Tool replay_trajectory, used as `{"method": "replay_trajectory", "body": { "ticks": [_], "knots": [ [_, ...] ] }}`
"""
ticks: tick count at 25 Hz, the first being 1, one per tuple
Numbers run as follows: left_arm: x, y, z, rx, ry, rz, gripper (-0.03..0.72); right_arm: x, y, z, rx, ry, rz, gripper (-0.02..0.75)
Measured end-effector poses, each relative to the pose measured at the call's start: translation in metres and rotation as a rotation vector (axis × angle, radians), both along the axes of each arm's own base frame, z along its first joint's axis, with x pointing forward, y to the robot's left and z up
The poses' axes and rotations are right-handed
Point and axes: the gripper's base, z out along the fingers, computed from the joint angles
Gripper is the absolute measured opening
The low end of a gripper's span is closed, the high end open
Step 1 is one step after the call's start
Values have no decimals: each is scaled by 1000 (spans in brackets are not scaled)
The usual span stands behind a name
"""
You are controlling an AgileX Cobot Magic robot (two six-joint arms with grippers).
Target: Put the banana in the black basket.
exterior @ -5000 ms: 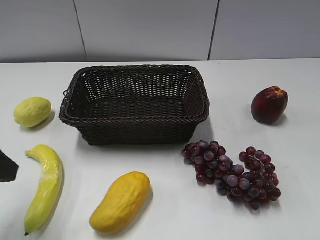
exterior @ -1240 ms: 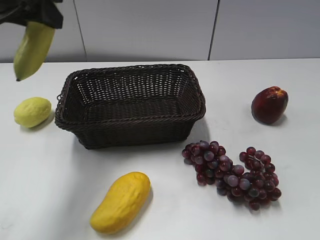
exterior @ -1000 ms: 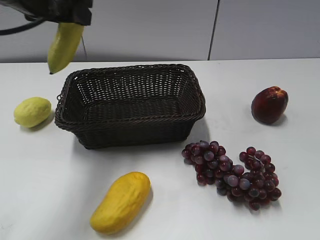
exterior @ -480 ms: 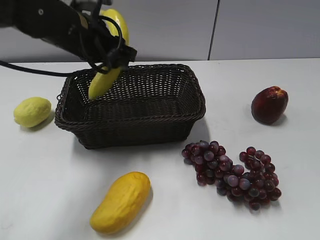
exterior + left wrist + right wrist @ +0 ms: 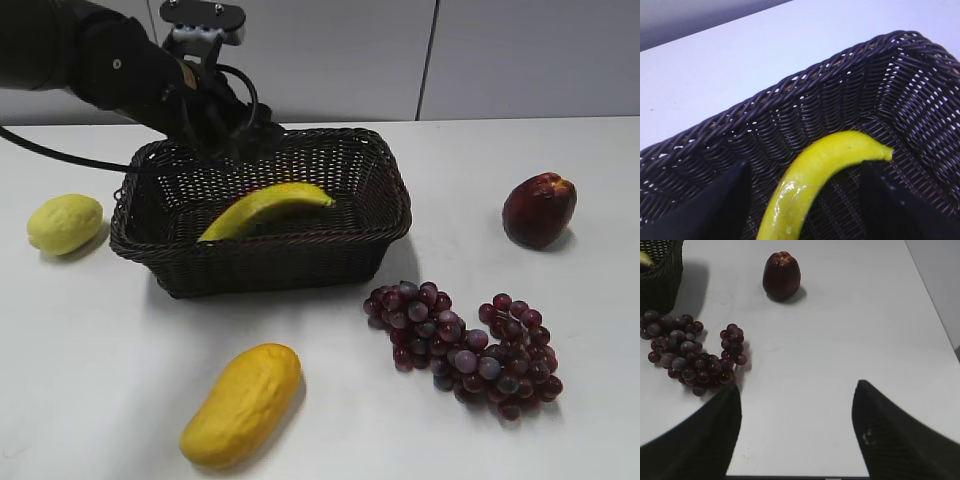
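The banana lies on its side inside the black basket, running from the front left toward the middle. My left gripper hangs over the basket's back left part and is open. In the left wrist view the banana lies on the basket's floor between the spread fingers of the left gripper, below the woven wall, and neither finger grips it. My right gripper is open and empty over bare table; it does not show in the exterior view.
A lemon lies left of the basket. A mango lies in front of it. A bunch of grapes lies at the front right, with a dark red fruit behind it. The right wrist view shows the grapes and red fruit.
The left gripper carried the banana from the table at the front left over the basket, lowered it and let go. The banana now lies in the basket.
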Motion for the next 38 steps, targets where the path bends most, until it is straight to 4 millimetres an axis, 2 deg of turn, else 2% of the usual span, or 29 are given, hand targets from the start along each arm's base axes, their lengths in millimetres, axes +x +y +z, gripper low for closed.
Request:
{"method": "replay_trajectory", "body": {
  "ticks": [4,10,17,21,26,31,33,38],
  "knots": [
    [-5,3,10,9,15,3,663,0,0,0,0,0,0,555],
    [-27,17,50,30,45,9,661,0,0,0,0,0,0,555],
    [-73,45,101,90,140,21,639,0,0,0,0,0,0,555],
    [-100,63,125,132,181,29,603,0,0,0,0,0,0,555],
    [-129,86,149,192,194,45,593,0,0,0,0,0,0,555],
    [-144,106,159,256,208,98,590,0,0,0,0,0,0,555],
    [-148,118,157,253,214,136,590,0,0,0,0,0,0,555],
    [-170,164,131,262,288,292,590,0,0,0,0,0,0,555]
  ]
}}
